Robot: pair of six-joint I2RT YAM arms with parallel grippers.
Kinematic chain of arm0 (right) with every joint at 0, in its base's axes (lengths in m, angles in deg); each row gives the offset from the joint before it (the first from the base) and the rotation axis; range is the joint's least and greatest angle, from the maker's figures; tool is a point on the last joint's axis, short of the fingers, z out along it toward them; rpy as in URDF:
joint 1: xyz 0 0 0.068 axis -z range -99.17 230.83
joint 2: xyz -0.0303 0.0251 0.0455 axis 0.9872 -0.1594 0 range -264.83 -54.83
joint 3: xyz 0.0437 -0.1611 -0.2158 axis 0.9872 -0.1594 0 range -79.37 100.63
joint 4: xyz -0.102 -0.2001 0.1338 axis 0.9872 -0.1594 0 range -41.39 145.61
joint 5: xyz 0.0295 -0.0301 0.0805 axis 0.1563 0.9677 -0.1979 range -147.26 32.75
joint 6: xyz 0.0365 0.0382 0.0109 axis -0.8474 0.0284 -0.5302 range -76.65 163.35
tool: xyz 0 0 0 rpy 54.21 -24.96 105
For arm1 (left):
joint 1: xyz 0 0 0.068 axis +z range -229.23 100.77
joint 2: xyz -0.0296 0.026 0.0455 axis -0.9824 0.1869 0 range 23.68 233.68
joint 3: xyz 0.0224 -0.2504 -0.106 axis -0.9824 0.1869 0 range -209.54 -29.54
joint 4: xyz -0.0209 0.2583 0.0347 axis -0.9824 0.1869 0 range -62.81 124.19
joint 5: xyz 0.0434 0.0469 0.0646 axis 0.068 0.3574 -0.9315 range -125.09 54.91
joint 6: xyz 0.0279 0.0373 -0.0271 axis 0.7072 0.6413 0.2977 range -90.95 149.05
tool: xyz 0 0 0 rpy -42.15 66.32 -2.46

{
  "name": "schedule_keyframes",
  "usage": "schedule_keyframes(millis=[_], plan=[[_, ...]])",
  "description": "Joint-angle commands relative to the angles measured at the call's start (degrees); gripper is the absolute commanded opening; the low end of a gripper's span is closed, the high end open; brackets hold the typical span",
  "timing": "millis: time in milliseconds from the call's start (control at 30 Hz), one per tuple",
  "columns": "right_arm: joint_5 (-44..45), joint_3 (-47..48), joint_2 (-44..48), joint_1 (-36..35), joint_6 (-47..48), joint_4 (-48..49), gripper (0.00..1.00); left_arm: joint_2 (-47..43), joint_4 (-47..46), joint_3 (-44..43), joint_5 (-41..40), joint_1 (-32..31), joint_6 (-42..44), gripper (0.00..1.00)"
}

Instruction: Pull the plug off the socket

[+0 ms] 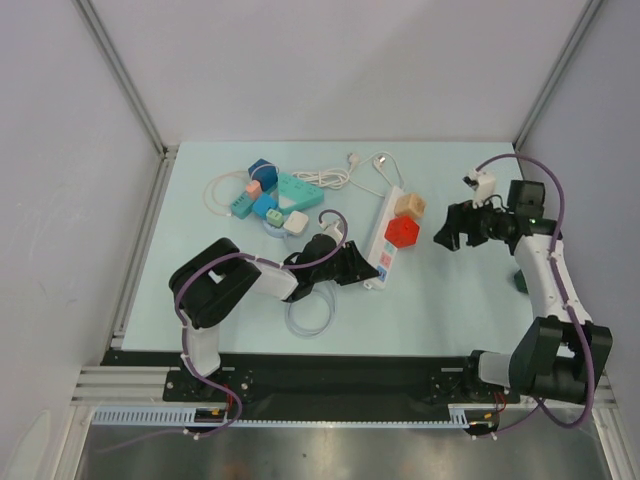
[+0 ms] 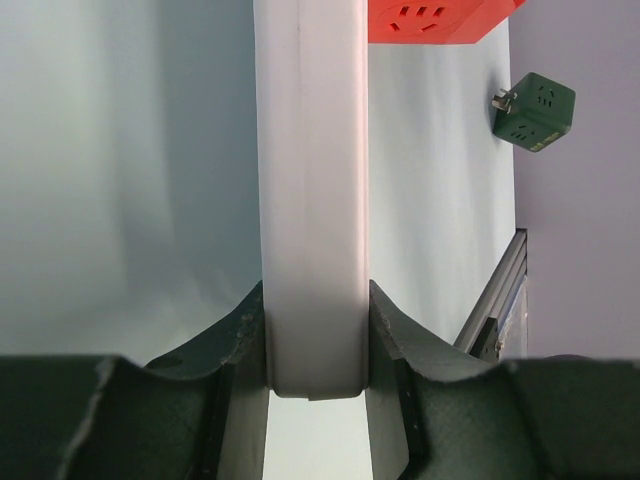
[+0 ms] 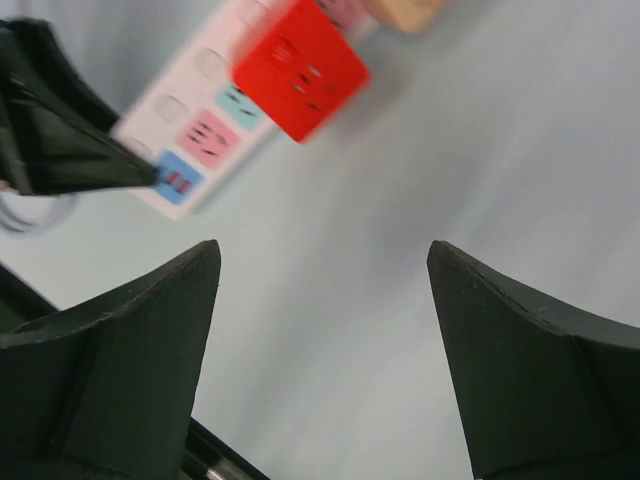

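Status, top view: red plug [image 1: 401, 232] still seated in power strip [image 1: 386, 238] mid-table, so the pull is not done. Left gripper [image 1: 360, 268] sits at the strip's near end, right gripper [image 1: 450, 228] just right of the plug, not touching. Left wrist: jaws clamped on both sides of the strip, bracing it. Right wrist: jaws wide apart, empty, plug ahead; 1 grasp and pull left

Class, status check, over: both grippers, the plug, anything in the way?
Left gripper shut on power strip end. Right gripper open, apart from red plug, which sits on the strip. Tan plug right beside it.
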State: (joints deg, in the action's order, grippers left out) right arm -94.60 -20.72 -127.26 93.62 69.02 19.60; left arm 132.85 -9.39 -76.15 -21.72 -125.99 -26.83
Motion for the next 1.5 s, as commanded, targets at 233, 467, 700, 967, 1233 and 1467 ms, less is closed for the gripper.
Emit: schedule_keyframes(millis=[233,467,700,967,1233,1467], plan=[[1.73,0.41,-10.80,-10.95,-41.56,18.78,0.95,-2.29,-8.59,0.64,1.49,0.01,-0.11,0.00],[8.16,2.16,-17.83,-17.18,-52.03,19.75,1.00,-1.41,-9.13,0.64,1.58,-0.08,-0.90,0.00],[14.40,3.84,-23.28,-19.83,-54.85,18.17,1.00,-1.23,-9.21,0.29,1.58,-0.08,-1.34,0.00],[9.67,4.54,-26.71,-18.60,-57.48,21.50,0.89,-0.62,-8.07,-0.67,1.49,-0.35,-1.25,0.00],[-0.43,4.45,-29.17,-17.37,-58.54,25.46,0.09,-0.27,-7.28,-1.99,2.28,-0.52,0.41,0.01],[-5.28,3.49,-26.72,-15.61,-57.05,26.34,0.00,-1.24,-1.23,-6.72,5.62,-0.44,8.57,0.73]])
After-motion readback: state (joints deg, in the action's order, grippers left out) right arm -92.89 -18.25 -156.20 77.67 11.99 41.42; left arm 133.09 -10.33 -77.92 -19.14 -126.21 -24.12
